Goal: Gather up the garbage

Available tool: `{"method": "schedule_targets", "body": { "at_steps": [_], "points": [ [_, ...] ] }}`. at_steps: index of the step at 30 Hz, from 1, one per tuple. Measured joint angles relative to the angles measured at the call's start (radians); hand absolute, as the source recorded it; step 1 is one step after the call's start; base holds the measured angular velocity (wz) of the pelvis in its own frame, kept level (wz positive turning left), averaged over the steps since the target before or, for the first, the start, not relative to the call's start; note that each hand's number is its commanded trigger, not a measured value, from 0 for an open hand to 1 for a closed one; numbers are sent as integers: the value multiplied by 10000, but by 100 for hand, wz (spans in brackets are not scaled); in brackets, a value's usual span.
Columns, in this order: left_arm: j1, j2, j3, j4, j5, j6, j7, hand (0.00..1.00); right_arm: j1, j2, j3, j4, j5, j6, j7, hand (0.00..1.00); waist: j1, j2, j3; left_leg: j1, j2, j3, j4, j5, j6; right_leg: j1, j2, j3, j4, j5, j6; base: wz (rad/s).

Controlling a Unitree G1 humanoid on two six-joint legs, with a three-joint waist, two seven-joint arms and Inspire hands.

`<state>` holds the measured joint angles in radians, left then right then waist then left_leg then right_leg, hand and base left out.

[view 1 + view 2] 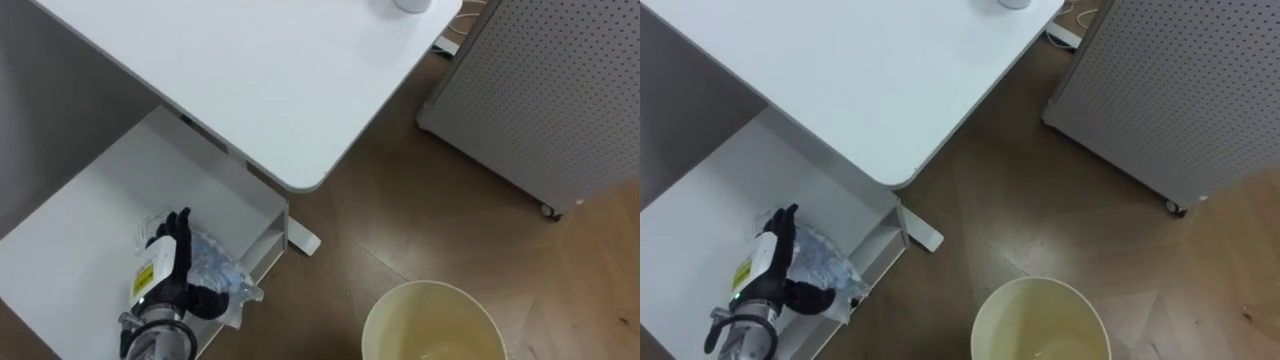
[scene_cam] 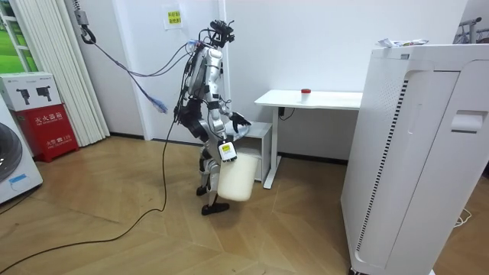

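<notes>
Clear, crumpled plastic (image 1: 218, 268) – thin film, wrinkled and glossy – lies on the smooth top of a low white cabinet (image 1: 80, 240) in the lower left of the left eye view, close to the cabinet's right-hand edge. Its long axis runs on a diagonal, from upper left down to lower right.

The left hand (image 1: 172, 262), black, rests against the left side of this garbage. Its fingers are held straight and close together, pointing toward the top of the frame. The thumb is spread wide across the plastic's lower edge, so the film sits in the fork between thumb and fingers. Nothing is pinched.

A white desk (image 1: 250, 70), matt and flat with rounded corners, fills the upper left and overhangs the cabinet. A grey perforated panel (image 1: 540, 90) stands at upper right on the brown wood-grain floor (image 1: 400, 230).

Container: a round cream bin (image 1: 385, 315) at the bottom edge, right of centre – mouth upward, smooth inner wall in sight, its bottom cut off by the frame.

In the room view the robot stands bent beside the cabinet. The bin hangs at its side under the right hand (image 2: 226, 150); that hand grips it.
</notes>
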<state>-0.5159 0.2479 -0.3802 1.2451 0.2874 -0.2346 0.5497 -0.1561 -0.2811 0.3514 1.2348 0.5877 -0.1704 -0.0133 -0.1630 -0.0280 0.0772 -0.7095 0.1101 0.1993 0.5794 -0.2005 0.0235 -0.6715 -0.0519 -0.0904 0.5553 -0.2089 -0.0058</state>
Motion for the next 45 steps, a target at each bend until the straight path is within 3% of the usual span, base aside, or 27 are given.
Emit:
{"method": "schedule_targets", "body": {
  "at_steps": [1, 2, 3, 7, 13, 23, 32, 37, 42, 45],
  "points": [
    [-2, 30, 1, 70, -2, 72, -110, 59, 2, 0, 0, -75, -4, 40, -70, 100, -3, 0, 0, 0, 0, 1, 0, 0, 0, 0, 0, 2, -5, 0, 0, 0],
    [-2, 40, -10, 102, -4, 98, -154, 95, 2, -1, 0, -131, -4, 79, -105, 100, -6, 0, 0, 2, -3, 0, -9, 0, 0, 0, 0, 2, -6, 0, 0, 0],
    [11, 35, -72, 160, -4, 151, -196, 100, 2, 3, 25, -202, -6, 97, -174, 100, -3, 0, 0, 17, -9, 2, -37, 1, 0, 6, -1, 9, -14, 0, 0, 0],
    [189, -19, -121, 309, 5, 233, -168, 100, 15, 4, 84, -318, -6, 121, -188, 100, 37, 2, -4, 94, -29, 85, -189, 19, -18, 9, -23, 50, -104, 16, -12, -5],
    [96, 298, -44, 313, 1, 330, -169, 100, 10, 10, 95, -321, -7, 192, -189, 100, 26, -5, -34, 350, -199, 154, -651, 206, -28, 91, -145, 59, -234, 50, -23, 2],
    [115, 250, -68, 288, -162, 539, -506, 100, 10, 35, 210, -329, -23, 247, -200, 100, -7, -50, -59, 603, -217, 187, -788, 220, -28, 363, -163, 18, -411, 51, -19, 0],
    [367, -267, -62, 19, -1014, 286, -1150, 100, -255, 351, 211, -351, -837, 158, -391, 100, 31, -85, -53, 729, -161, 153, -774, 238, -12, 602, -83, 37, -674, 195, 27, -2],
    [961, -1011, -307, -1400, -1587, 122, -2097, 100, -406, 705, 524, -485, -908, -52, -268, 100, 70, -92, -57, 674, -203, 185, -838, 264, 29, 537, -157, 66, -730, 284, 84, -1],
    [1261, -1789, -1098, -1701, -1789, -86, -3015, 100, -445, 1078, 754, -714, -910, -227, 144, 100, 207, -175, -109, 692, -207, 320, -952, 310, 83, 419, -177, 142, -691, 295, 97, -5],
    [1472, -2056, -1460, -1967, -1804, -134, -3669, 100, -453, 1297, 934, -724, -1269, -261, 304, 100, 260, -249, -152, 709, -197, 408, -963, 311, 83, 402, -171, 136, -707, 306, 80, -8]
  ]
}}
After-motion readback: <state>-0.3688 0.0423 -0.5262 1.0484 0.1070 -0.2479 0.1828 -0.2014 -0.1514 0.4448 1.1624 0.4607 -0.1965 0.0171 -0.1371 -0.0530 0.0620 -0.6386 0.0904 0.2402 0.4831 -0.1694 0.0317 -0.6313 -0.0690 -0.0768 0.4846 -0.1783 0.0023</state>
